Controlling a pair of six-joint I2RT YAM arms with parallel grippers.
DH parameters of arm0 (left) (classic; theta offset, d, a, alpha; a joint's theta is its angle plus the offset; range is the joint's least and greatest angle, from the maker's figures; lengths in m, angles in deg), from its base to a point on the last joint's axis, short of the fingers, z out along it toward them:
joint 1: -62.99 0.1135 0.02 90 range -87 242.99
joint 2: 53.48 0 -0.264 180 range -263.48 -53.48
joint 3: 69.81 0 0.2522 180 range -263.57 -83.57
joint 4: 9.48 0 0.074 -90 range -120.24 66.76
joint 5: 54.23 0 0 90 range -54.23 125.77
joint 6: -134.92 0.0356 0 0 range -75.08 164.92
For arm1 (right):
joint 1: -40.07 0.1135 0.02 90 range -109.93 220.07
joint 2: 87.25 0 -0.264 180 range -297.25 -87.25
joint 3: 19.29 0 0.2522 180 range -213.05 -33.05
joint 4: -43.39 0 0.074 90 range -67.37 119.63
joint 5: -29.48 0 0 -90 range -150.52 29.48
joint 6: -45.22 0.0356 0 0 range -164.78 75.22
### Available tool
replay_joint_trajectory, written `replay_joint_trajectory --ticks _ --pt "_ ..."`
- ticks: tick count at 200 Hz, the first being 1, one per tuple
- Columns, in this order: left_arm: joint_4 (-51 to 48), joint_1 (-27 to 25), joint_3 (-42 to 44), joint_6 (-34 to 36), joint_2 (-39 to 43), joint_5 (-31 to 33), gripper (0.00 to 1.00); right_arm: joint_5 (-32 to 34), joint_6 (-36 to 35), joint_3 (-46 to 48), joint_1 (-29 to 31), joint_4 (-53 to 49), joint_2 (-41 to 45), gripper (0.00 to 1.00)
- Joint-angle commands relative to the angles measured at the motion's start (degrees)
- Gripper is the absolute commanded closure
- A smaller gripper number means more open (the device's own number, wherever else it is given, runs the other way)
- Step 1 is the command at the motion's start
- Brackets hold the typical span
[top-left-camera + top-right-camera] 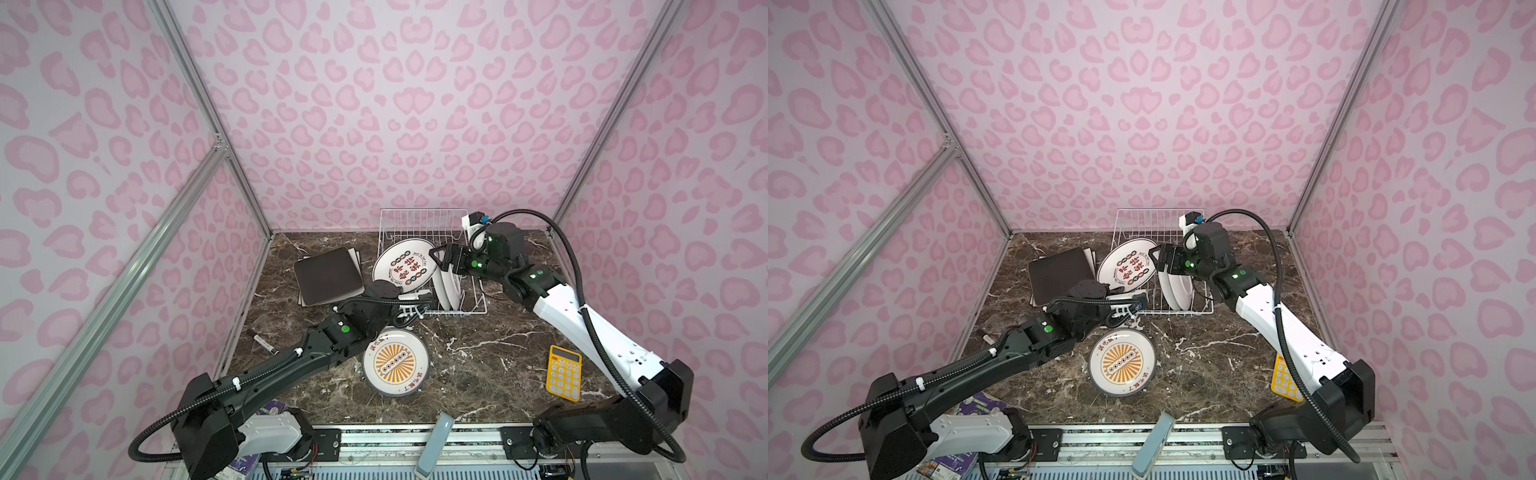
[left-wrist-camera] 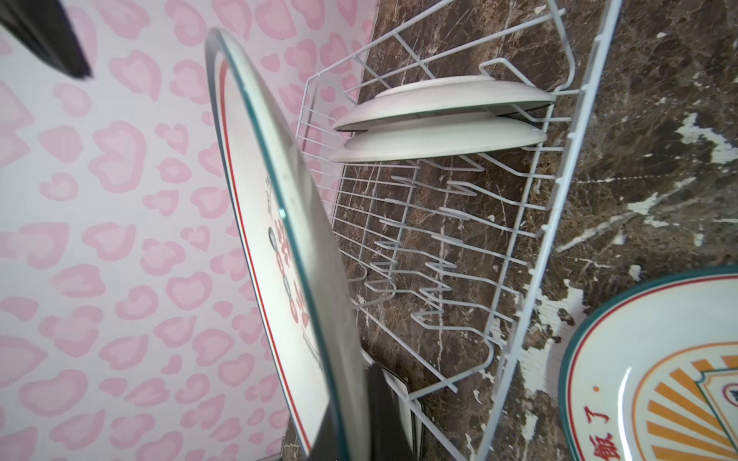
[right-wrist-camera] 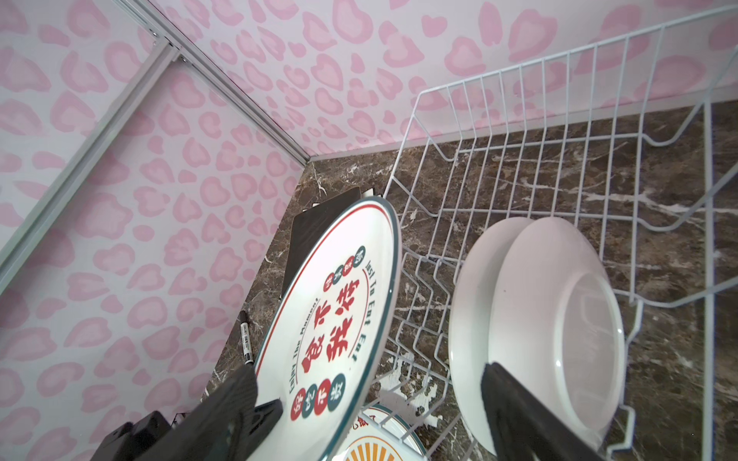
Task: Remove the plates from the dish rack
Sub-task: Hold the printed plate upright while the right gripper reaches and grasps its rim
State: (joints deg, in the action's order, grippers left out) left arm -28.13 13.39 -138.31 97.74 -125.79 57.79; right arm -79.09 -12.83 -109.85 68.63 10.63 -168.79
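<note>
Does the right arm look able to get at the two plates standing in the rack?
Probably yes. The right gripper is open above the two standing plates, but around the edge of the printed plate, which the left gripper holds up.

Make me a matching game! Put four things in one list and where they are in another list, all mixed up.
Things:
1. orange sunburst plate
2. red-lettered plate
3. dark brown square plate
4. yellow calculator

Places:
A. lying flat, left of the dish rack
B. flat on the table, in front of the rack
C. lying near the table's right edge
D. tilted up, pinched by the left fingers

Pairs: 1-B, 2-D, 3-A, 4-C
</note>
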Motion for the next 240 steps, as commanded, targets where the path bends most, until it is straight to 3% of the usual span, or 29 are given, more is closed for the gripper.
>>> replay_joint_trajectory --ticks 1,78,169,196,216,240 --pt "8.6 -0.9 0.8 3.6 -0.5 4.4 0.97 0.5 1.8 -1.2 0.3 -2.2 -2.1 0.17" --pt "15.4 -2.8 3.8 9.1 -0.9 7.0 0.97 -0.8 1.9 -5.4 2.4 -3.7 -7.9 0.42" --pt "15.3 -3.1 4.8 8.1 -0.9 8.3 0.96 -5.4 6.5 -3.9 2.7 2.1 -9.6 0.89" --pt "15.4 -3.0 4.0 5.7 -1.4 9.0 0.82 -6.0 7.2 -2.5 2.7 3.7 -8.9 1.0" --pt "14.0 -2.8 2.4 2.5 -2.2 9.3 0.68 -5.9 7.7 -1.2 2.6 5.0 -8.1 1.0" --pt "13.2 -2.8 1.6 1.2 -3.0 9.5 0.64 -5.2 8.3 0.3 2.5 6.8 -7.0 1.0"
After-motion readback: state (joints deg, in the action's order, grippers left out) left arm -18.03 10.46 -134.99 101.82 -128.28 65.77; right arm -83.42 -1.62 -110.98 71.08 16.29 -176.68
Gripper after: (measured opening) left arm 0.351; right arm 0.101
